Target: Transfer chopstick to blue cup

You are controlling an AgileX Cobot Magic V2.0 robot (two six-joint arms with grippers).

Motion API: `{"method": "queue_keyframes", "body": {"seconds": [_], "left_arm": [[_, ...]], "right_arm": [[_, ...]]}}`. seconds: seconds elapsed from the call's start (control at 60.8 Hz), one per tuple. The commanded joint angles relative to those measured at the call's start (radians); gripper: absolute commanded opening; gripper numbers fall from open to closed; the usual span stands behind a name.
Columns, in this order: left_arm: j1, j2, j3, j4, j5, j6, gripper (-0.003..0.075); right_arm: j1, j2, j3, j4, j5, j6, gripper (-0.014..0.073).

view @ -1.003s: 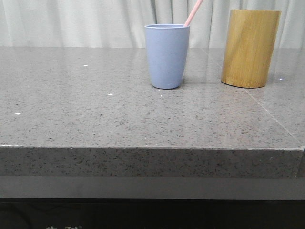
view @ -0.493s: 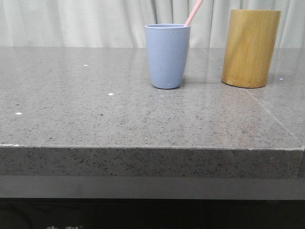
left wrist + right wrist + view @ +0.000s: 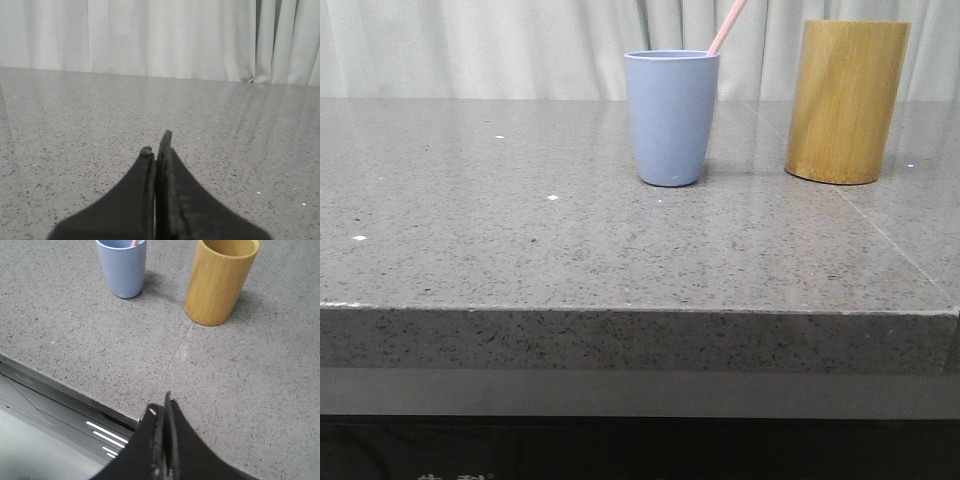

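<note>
Already done, by look of it: chopstick [image 3: 727,26] standing in cup [image 3: 671,117], leaning toward right, top end out of frame. No shift in cup or chopstick over last second; scene settled, transfer judged complete. Left gripper [image 3: 157,150] pressed closed, holding nothing, low over bare table [image 3: 520,250]. Right gripper [image 3: 164,410] likewise closed and empty, back near table's front edge, well apart from cup. Bamboo holder [image 3: 846,100] beside cup, not touching. Nothing obstructing.

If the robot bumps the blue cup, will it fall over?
Probably easily. The blue cup tapers to a narrow base, so it likely tips readily. The chopstick leans out above its rim, adding top weight on that side. The polished table may let it slide first.
</note>
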Motion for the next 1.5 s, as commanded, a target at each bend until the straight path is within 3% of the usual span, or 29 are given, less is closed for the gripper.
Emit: {"method": "queue_keyframes", "body": {"seconds": [0.0, 0.132, 0.345, 0.493, 0.756, 1.266, 1.48], "left_arm": [[-0.002, -0.024, 0.011, -0.009, -0.078, -0.002, -0.0019], [-0.002, -0.024, 0.011, -0.009, -0.078, -0.002, -0.0019], [-0.002, -0.024, 0.011, -0.009, -0.078, -0.002, -0.0019], [-0.002, -0.024, 0.011, -0.009, -0.078, -0.002, -0.0019], [-0.002, -0.022, 0.011, -0.009, -0.078, -0.002, -0.0019], [-0.002, -0.022, 0.011, -0.009, -0.078, -0.002, -0.0019], [-0.002, -0.022, 0.011, -0.009, -0.078, -0.002, -0.0019]], "right_arm": [[-0.016, -0.007, 0.000, -0.004, -0.105, -0.002, -0.0117], [-0.073, -0.092, 0.157, -0.003, -0.362, -0.002, -0.0117], [-0.133, -0.317, 0.567, 0.020, -0.792, -0.002, -0.0117], [-0.144, -0.441, 0.757, 0.031, -0.940, -0.002, -0.0117], [-0.162, -0.569, 0.917, 0.034, -0.990, -0.002, -0.0117], [-0.164, -0.569, 0.916, 0.024, -0.980, 0.001, -0.0117], [-0.164, -0.569, 0.916, -0.112, -1.031, 0.184, -0.0117]]}}
